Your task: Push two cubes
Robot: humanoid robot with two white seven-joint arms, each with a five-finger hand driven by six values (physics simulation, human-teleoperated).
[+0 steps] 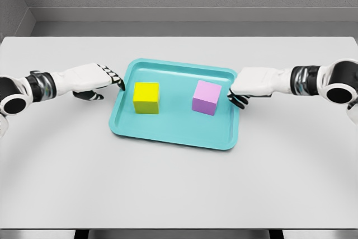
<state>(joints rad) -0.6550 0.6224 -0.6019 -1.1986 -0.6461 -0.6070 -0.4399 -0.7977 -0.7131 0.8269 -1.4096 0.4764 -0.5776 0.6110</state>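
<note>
On the grey table, mid-surface nearer the far edge, sits a teal tray with a raised rim, tilted slightly clockwise. Nothing else around it; only the tray rim lies between each hand and its cube. Yellow cube rests in the tray's left half, plain, matte, sharp-edged. Pink cube rests in the right half, same size, well apart from the yellow one. Left hand at the tray's left edge, fingers extended together, dark fingertips at the rim, holding nothing. Right hand at the right edge, fingers loosely extended, tips at the rim, empty.
</note>
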